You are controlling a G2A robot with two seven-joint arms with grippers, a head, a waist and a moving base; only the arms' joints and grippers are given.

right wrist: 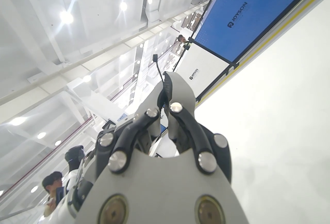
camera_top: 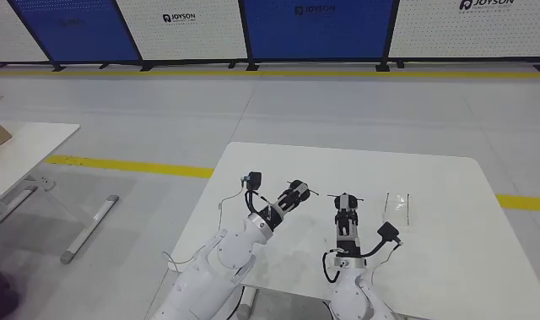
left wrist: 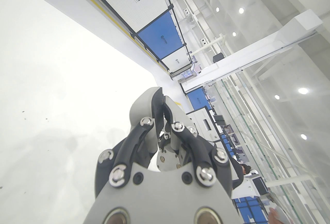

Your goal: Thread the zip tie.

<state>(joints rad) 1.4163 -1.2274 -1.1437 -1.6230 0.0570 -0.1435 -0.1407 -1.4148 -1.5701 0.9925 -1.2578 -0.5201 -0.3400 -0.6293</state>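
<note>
A black zip tie (right wrist: 159,69) sticks out from between the fingertips of my right gripper (right wrist: 166,84), which is shut on it; its small square head (right wrist: 155,56) points away from the gripper. In the top view the right gripper (camera_top: 346,203) hovers over the near middle of the white table (camera_top: 439,261). Just left of it is my left gripper (camera_top: 297,191), tilted toward it. The left gripper (left wrist: 161,96) has its fingers pressed together, with nothing visible between them in its wrist view. A thin dark sliver (camera_top: 312,189) shows at its tip from above.
Spare thin zip ties (camera_top: 396,205) lie on the table to the right of the right gripper. Another white table (camera_top: 34,147) stands at the far left. Blue and white partition panels (camera_top: 316,20) line the back.
</note>
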